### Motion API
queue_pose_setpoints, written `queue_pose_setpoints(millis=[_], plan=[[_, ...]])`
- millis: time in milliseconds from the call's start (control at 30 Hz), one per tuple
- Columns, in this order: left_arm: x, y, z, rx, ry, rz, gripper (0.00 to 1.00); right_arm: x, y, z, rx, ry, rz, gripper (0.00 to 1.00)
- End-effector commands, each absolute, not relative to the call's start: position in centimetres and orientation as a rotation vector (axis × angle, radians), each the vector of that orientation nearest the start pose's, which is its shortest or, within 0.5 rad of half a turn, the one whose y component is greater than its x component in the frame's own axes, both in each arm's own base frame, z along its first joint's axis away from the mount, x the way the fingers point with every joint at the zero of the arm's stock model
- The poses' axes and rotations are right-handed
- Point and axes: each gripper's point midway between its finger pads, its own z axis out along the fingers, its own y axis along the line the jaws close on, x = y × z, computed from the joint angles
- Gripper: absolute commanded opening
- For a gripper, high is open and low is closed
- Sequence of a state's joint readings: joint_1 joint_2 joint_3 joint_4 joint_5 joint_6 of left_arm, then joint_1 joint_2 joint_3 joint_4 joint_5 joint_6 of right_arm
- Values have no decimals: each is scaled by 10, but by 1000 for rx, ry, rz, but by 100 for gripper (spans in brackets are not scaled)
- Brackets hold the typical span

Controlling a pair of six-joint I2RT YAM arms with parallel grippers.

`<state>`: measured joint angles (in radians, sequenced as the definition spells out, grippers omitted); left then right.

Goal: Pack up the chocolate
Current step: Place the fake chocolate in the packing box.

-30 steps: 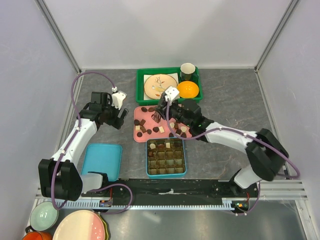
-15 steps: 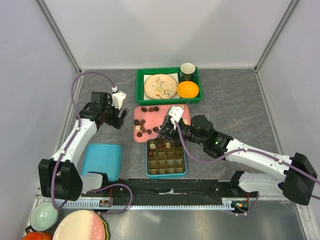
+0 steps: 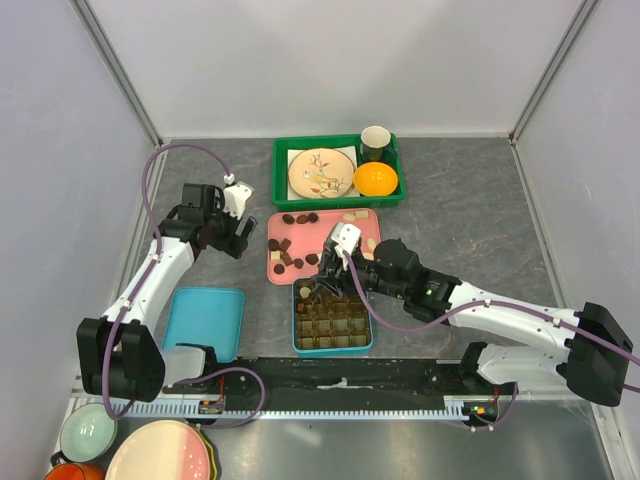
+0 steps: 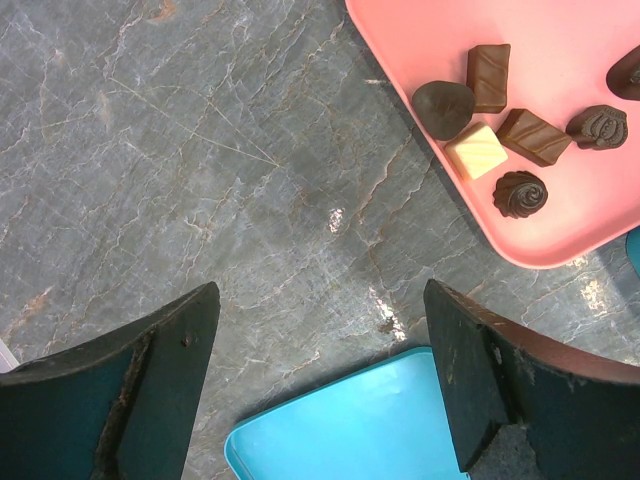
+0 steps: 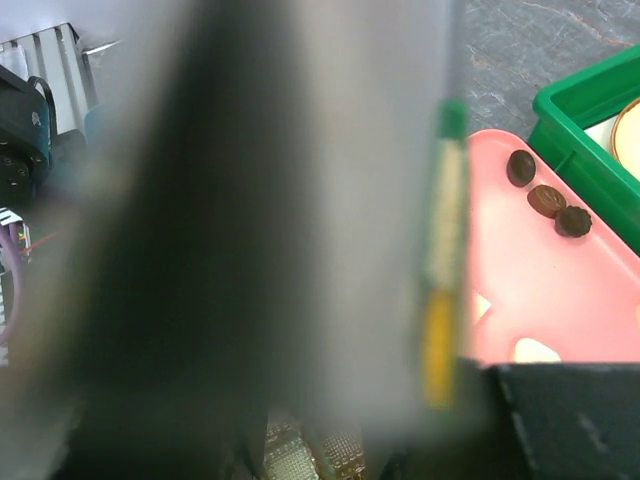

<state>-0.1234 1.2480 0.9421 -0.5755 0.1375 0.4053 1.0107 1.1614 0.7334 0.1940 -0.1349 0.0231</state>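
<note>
Step in hand: placing into the box. The right gripper (image 3: 322, 284) is low over the box (image 3: 333, 351), at its far-left cells, just beside the near edge of the pink tray (image 3: 295, 236).

Right fingers: partly open; cannot tell whether they hold a piece. The wrist view is blurred and blocked, and from above the fingers cover the cell.

Left gripper (image 4: 320, 290): fingers spread wide, nothing between them. It hovers over bare surface (image 4: 200, 150) between the pink tray and the blue tray (image 3: 203, 320).

Chocolate (image 4: 443, 108): loose pieces lie on the pink tray, in a cluster at its near-left corner and a row along the far edge. A few sit in the far row of the box; the near rows look unfilled.

Next, as I judge it: confirm the piece is seated in one cell, lift straight up clear of the dividers, then go back to the tray for another. Risk: a piece straddling a divider.
</note>
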Motion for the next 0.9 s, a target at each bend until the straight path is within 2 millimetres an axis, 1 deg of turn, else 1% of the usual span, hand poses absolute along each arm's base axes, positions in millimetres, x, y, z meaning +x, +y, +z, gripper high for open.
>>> queue_pose_setpoints(millis=[0,133,233,333,367,400,433,467,533,567,633,667,733,767,833,867], plan=[[315,-46,141,690,2307,-46,91,191,352,226,-933,1567,865,44],[315,-46,142,689,2306,-44,91,192,350,229,-924,1565,857,45],[315,-47,142,689,2304,-50,91,193,350,236,-920,1551,852,45],[315,-47,143,691,2300,-50,91,199,349,247,-893,1526,833,39],[315,-47,144,690,2299,-48,91,200,350,254,-881,1504,834,34],[315,-47,144,689,2299,-51,91,202,351,257,-873,1494,830,32],[314,-47,144,689,2301,-51,91,207,351,262,-852,1484,815,31],[315,-47,144,687,2298,-51,91,210,354,269,-839,1461,813,29],[315,-48,144,688,2299,-53,91,216,358,274,-823,1448,807,27],[315,-47,145,685,2299,-52,91,221,364,280,-806,1435,804,26],[315,-47,145,688,2298,-49,91,229,370,283,-815,1408,777,24],[315,-46,145,685,2298,-45,91,234,378,283,-815,1396,773,22],[316,-46,146,684,2295,-43,91,240,387,282,-813,1387,771,20],[316,-47,146,684,2295,-45,91,250,394,278,-794,1394,750,18],[316,-47,147,683,2295,-47,91,259,403,274,-784,1395,740,16],[316,-47,147,681,2296,-48,91,267,411,269,-777,1395,735,15]])
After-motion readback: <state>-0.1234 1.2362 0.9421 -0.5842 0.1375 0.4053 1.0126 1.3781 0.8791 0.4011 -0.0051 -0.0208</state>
